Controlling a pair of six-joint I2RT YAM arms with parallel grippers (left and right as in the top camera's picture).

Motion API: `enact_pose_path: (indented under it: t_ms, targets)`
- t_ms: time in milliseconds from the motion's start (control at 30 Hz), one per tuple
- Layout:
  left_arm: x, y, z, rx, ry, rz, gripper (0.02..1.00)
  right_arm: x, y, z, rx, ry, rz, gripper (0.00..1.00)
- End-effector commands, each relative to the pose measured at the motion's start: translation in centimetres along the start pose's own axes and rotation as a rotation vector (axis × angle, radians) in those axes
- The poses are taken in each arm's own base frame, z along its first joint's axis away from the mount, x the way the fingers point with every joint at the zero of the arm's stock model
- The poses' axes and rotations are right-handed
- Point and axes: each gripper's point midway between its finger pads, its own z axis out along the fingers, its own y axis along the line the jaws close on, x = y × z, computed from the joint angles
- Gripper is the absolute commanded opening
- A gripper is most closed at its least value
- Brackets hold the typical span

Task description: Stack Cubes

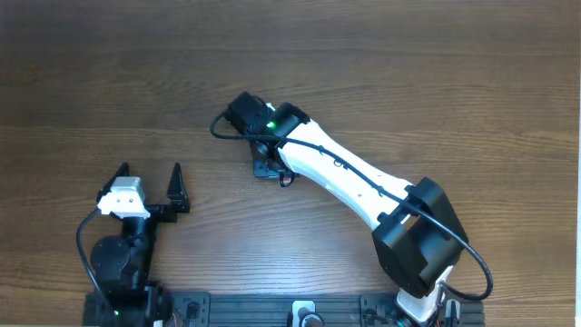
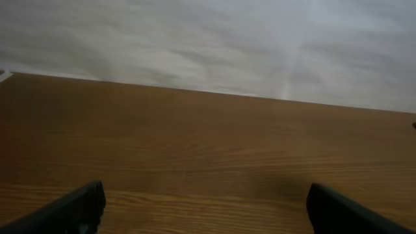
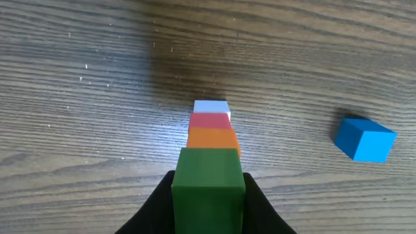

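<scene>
The right end effector (image 3: pixel 208 207) is clenched on the green cube (image 3: pixel 208 185), one finger against each side face. That leaves the cube's underside free to meet the stack. Directly under it stand the orange cube (image 3: pixel 213 140), the red cube (image 3: pixel 210 120) and, lowest, the white cube (image 3: pixel 211 106), in one column on the worktop (image 1: pixel 408 73). The green cube lines up closely with the orange one, so this looks like the placing step. I cannot tell whether the two already touch.

The blue cube (image 3: pixel 365 138) lies by itself on the wood, well apart from the column, probably the next one to stack. It is far enough off that opening the fingers should not disturb it.

The left end effector (image 1: pixel 150 177) rests near its base, fingers spread wide and holding nothing, well away from the stack. The column stands about mid-worktop, far from every edge, with bare wood all round. A tall stack tips easily, so a straight upward retreat seems safest.
</scene>
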Motion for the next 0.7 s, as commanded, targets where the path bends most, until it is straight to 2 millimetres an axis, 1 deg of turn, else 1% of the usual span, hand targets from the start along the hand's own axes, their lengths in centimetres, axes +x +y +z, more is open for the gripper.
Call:
enact_pose_path:
  t_ms: [33, 133, 200, 267, 300, 333, 367, 400, 433, 600, 633, 700]
  targets:
    - [0.18, -0.03, 0.0, 0.005, 0.002, 0.017, 1.0, -0.75, 0.08, -0.03, -0.007, -0.008, 0.008, 0.064]
    - [0.18, -0.03, 0.0, 0.005, 0.002, 0.017, 1.0, -0.75, 0.08, -0.03, -0.007, -0.008, 0.008, 0.075]
    - [0.18, -0.03, 0.0, 0.005, 0.002, 0.017, 1.0, -0.73, 0.06, -0.01, -0.006, -0.007, 0.007, 0.126]
    - [0.18, -0.03, 0.0, 0.005, 0.002, 0.017, 1.0, -0.7, 0.04, -0.01, -0.005, -0.006, 0.007, 0.24]
    - [0.18, -0.03, 0.0, 0.005, 0.002, 0.017, 1.0, -0.66, 0.0, -0.01, -0.004, -0.004, 0.007, 0.367]
    - [0.18, -0.03, 0.0, 0.005, 0.002, 0.017, 1.0, -0.65, -0.01, 0.0, -0.003, -0.004, 0.007, 0.443]
    - [0.18, -0.03, 0.0, 0.005, 0.002, 0.017, 1.0, -0.64, -0.02, 0.01, -0.003, -0.004, 0.007, 0.485]
    - [0.18, -0.03, 0.0, 0.005, 0.002, 0.017, 1.0, -0.64, -0.02, 0.01, -0.003, -0.004, 0.007, 0.603]
    - [0.18, -0.03, 0.0, 0.005, 0.002, 0.017, 1.0, -0.64, -0.02, 0.01, -0.003, -0.004, 0.007, 0.678]
    - [0.18, -0.03, 0.0, 0.005, 0.002, 0.017, 0.998, -0.65, -0.03, 0.01, -0.003, -0.004, 0.008, 0.963]
    - [0.18, -0.03, 0.0, 0.005, 0.002, 0.017, 1.0, -0.65, -0.03, 0.01, -0.003, -0.004, 0.008, 0.993]
    - [0.17, -0.03, 0.0, 0.005, 0.002, 0.017, 1.0, -0.66, -0.02, 0.01, -0.003, -0.004, 0.011, 0.989]
